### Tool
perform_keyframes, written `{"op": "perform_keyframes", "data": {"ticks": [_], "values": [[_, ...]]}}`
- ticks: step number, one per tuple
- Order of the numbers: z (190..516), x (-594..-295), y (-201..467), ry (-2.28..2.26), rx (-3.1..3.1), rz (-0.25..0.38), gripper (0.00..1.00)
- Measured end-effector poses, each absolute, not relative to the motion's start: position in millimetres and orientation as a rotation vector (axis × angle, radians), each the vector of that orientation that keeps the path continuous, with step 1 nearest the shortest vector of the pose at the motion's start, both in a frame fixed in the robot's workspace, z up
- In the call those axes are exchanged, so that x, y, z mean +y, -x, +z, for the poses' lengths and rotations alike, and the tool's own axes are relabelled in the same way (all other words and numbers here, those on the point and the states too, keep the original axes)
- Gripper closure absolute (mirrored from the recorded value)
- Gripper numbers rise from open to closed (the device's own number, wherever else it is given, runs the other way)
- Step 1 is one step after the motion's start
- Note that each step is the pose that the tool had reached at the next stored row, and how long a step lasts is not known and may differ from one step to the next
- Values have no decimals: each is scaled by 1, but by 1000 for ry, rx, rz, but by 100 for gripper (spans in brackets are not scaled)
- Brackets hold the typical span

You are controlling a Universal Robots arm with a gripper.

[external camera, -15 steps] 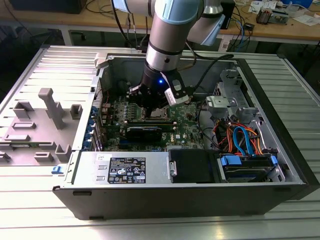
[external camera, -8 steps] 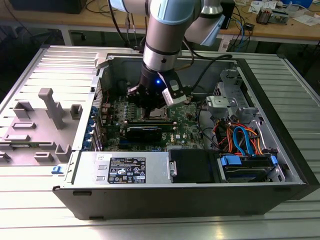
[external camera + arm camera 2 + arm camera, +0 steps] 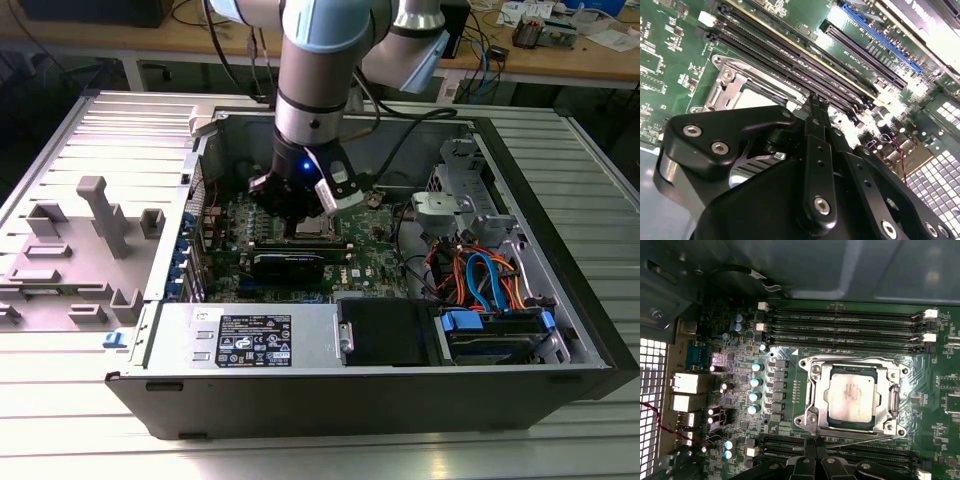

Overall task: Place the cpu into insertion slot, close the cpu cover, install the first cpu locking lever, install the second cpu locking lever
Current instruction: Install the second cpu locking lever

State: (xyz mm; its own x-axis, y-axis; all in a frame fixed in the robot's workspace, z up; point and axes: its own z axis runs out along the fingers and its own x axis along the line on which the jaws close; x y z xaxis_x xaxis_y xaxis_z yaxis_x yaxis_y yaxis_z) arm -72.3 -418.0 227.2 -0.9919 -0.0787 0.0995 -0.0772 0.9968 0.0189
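inside the open case your gripper (image 3: 816,444), fingers pressed together on nothing, hovered just beside the cpu cover (image 3: 816,385) shut over the cpu (image 3: 852,396); any sideways drift could've snagged the thin locking lever (image 3: 860,441).

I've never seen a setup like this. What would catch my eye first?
The big robot arm reaching down into an open computer case. Under its gripper lies the green circuit board, where the square silver chip sits in its socket, framed by the metal cover.
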Motion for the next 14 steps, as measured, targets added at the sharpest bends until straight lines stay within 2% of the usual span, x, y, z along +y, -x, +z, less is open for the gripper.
{"op": "perform_keyframes", "data": {"ticks": [14], "values": [[221, -424, 75, -121, -3045, -63, 89]]}}
